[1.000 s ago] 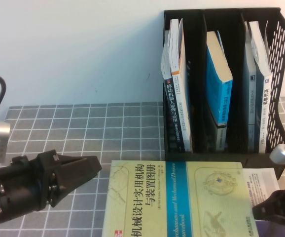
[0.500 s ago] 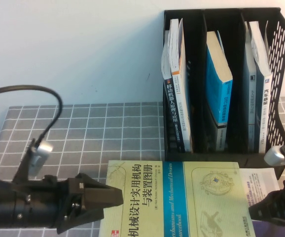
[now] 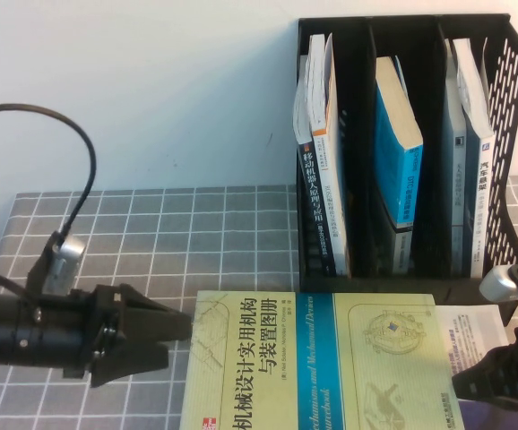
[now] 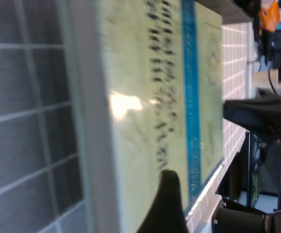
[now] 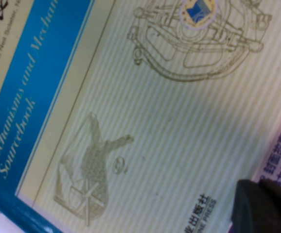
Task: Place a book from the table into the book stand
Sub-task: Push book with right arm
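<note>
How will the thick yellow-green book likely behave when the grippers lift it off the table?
The book looks thick, so probably stiff and heavy. Its cover glares, perhaps slippery. The open left gripper sits at its edge, the right gripper opposite.

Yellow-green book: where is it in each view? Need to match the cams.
High view: the book lies flat at bottom centre, in front of the book stand, between the open left gripper and the right gripper.
Left wrist view: book fills the middle, one left gripper finger over it.
Right wrist view: cover fills nearly everything.
Shared landmark: the cover's blue band.
</note>
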Controlling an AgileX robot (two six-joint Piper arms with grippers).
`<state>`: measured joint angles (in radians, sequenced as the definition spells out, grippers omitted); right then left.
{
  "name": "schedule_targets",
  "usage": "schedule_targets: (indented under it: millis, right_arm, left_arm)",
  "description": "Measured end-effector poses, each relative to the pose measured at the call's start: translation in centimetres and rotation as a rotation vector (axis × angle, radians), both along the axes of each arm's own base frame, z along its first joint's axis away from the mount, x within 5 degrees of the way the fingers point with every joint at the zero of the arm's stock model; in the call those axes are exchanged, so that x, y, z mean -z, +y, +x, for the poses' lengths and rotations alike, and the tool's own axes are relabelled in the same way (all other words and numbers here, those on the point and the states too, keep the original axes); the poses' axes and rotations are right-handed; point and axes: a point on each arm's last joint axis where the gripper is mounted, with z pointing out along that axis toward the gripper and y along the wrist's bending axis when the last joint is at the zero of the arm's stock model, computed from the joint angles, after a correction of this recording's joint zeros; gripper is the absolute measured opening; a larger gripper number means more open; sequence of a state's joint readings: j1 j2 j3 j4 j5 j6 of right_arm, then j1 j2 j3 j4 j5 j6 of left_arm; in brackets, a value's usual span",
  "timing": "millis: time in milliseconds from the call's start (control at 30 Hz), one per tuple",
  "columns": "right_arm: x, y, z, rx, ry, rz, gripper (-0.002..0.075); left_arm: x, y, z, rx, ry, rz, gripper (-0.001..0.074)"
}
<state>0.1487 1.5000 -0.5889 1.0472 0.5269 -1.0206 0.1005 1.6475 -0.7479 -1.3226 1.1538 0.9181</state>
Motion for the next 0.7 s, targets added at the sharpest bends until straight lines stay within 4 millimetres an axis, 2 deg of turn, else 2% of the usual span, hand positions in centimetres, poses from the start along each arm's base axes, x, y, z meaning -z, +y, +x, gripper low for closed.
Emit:
schedule_targets:
  millis: [300, 500, 633, 700]
  right_arm:
    - [0.0, 0.0, 0.0, -0.002, -0.001, -0.001, -0.0003]
    - [0.0, 0.0, 0.0, -0.001, -0.002, -0.002, -0.0003]
    - [0.0, 0.0, 0.0, -0.001, -0.002, -0.002, -0.0003]
    - [0.0, 0.0, 0.0, 0.0, -0.003, -0.003, -0.0003]
  left_arm:
    - [4.1, 0.7, 1.2, -0.032, 0.145, -0.024, 0.0516]
    - [7.2, 0.7, 2.1, -0.065, 0.237, -0.061, 0.0554]
    - [8.2, 0.6, 2.3, -0.079, 0.246, -0.071, 0.0564]
    - [8.2, -0.1, 2.4, -0.07, 0.235, -0.074, 0.0564]
